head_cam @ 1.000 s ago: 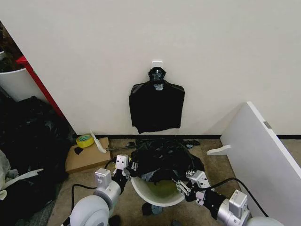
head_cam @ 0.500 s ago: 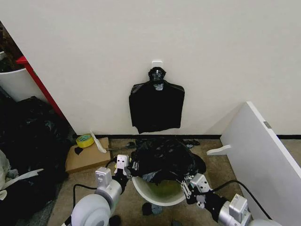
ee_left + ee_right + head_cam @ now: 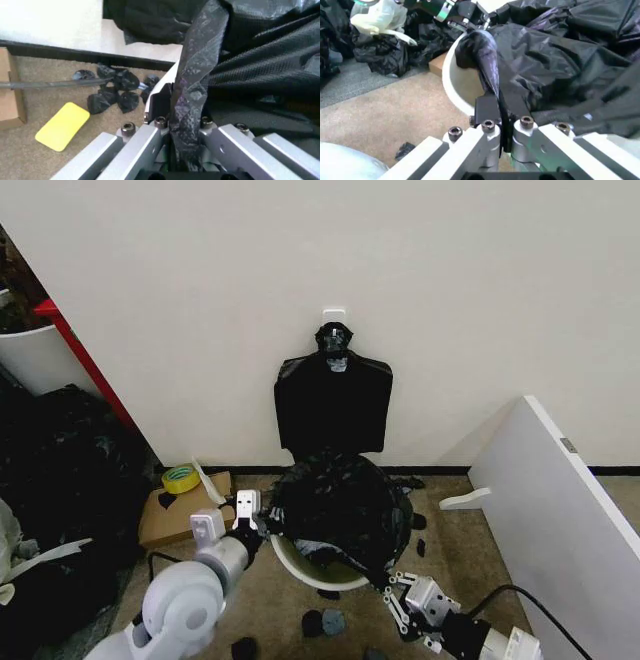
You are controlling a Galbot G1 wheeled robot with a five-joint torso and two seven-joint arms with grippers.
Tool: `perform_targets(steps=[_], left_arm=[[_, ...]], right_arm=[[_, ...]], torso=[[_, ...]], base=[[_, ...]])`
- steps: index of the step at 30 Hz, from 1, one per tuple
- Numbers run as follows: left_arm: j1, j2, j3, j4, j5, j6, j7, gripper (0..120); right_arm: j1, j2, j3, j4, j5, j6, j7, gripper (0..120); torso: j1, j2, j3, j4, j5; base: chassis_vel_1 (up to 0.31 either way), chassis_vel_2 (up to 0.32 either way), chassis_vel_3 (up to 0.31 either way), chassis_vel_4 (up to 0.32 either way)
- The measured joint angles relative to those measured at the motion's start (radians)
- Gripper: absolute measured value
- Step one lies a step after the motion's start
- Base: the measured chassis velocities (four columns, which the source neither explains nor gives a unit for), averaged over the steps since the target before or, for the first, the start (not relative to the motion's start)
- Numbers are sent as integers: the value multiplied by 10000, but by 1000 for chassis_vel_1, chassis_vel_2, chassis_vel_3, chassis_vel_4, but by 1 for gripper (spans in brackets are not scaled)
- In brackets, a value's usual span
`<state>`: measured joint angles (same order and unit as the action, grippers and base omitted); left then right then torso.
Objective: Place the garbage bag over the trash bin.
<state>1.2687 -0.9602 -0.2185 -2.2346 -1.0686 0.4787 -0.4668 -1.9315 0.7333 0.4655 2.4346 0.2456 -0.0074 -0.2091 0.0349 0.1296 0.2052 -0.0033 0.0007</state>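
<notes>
The garbage bag [image 3: 340, 502] is a glossy black dome stretched over the cream-white trash bin [image 3: 288, 563], whose near rim shows below it. My left gripper [image 3: 262, 520] is at the bin's left rim, shut on a twisted strip of the bag [image 3: 192, 90]. My right gripper [image 3: 392, 590] is higher, at the bin's near right side, shut on the bag's edge [image 3: 487, 56]. In the right wrist view the bag [image 3: 560, 63] drapes over the bin rim [image 3: 457, 88], and the left gripper [image 3: 465, 15] shows beyond it.
A flat black bundle [image 3: 333, 405] hangs on the wall behind the bin. A cardboard box [image 3: 185, 510] with a yellow tape roll [image 3: 180, 478] lies left. A white board [image 3: 550, 500] leans at the right. Black plastic is heaped [image 3: 60, 480] at far left. Small black lumps [image 3: 325, 620] dot the floor.
The bag has risen and spread into a taller dome over the bin. My right gripper has pulled its edge back toward me; my left gripper has shifted slightly left and up.
</notes>
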Motion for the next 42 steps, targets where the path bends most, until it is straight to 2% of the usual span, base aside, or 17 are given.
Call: perform_targets(steps=[11, 18, 24, 27, 35, 42], left_arm=[[-324, 21, -272, -5, -1414, 207, -448, 0], [-471, -80, -218, -58, -1860, 125, -876, 0], [-566, -343, 131, -152, -1980, -104, -1430, 0], [-622, -523, 374, -190, -2158, -212, -1938, 0], [-625, -634, 393, -293, -2478, -358, -2394, 0], [-428, -904, 368, -504, -2913, -531, -2574, 0]], right_arm=[[-400, 127, -155, -349, -527, 736, -484, 0], [-475, 320, -454, -546, -1048, 1147, -626, 0], [251, 673, -1318, -815, -1836, 1254, -596, 0], [806, 1021, -2089, -1249, -2580, 1407, -625, 0], [1046, 1459, -2815, -1893, -3833, 1949, -842, 0], [1570, 2231, -3426, -2849, -4578, 1700, 9, 0]], torso=[[0, 0, -1, 0, -1], [0, 0, 0, 0, 0], [0, 0, 0, 3, 2], [0, 0, 0, 0, 2], [0, 0, 0, 0, 1], [0, 0, 0, 1, 0]], base=[[0, 0, 0, 0], [0, 0, 0, 0], [0, 0, 0, 0], [0, 0, 0, 0], [0, 0, 0, 0], [0, 0, 0, 0]])
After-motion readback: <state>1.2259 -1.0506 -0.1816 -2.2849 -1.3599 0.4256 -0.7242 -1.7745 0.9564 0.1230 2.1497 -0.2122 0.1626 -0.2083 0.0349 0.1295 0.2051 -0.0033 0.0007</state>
